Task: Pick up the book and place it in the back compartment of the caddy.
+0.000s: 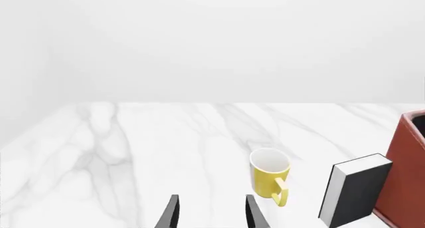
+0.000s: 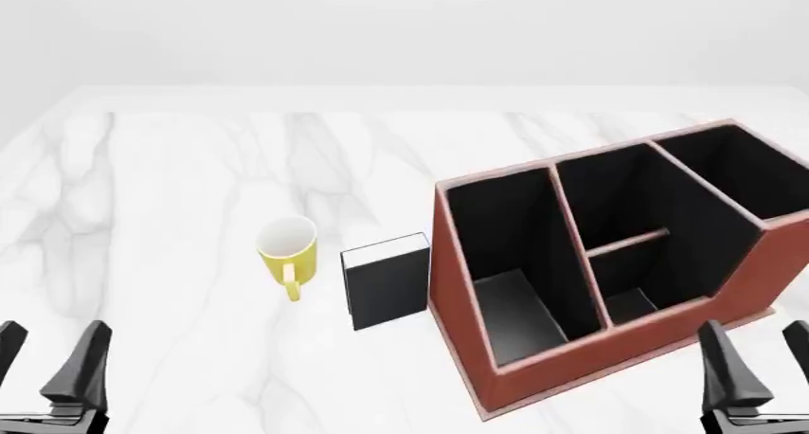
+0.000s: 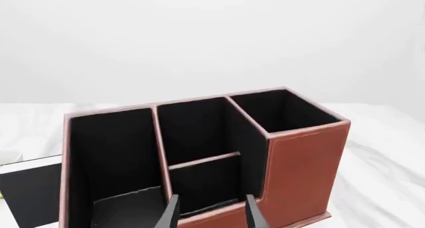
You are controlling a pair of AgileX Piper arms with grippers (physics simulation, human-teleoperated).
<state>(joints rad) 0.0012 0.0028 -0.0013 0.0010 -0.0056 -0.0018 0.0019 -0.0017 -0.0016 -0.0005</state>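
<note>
A: How far along is it?
B: Nothing done. The book (image 2: pixel 386 282) stands on the table between the yellow mug (image 2: pixel 288 248) and the caddy (image 2: pixel 506 382) (just beside its wall).
A: And the grippers?
B: Left gripper (image 2: pixel 48 363) and right gripper (image 2: pixel 753 368) hang back, jaws apart, empty; the pick and the placing remain.

Front view: book (image 2: pixel 386 284) stands upright on the white marble table (image 2: pixel 165 188), black cover toward the camera, white page edges along its top, just beside the left wall of the reddish-brown caddy (image 2: pixel 569 292); whether they touch cannot be told. Yellow mug (image 2: pixel 287 249) stands upright just left of the book, apart from it, handle toward the camera. Left gripper (image 2: pixel 51 358) at the lower-left corner and right gripper (image 2: pixel 756 363) at the lower-right corner both show spread fingers with nothing between them, the right one close in front of the caddy's near corner.
</note>
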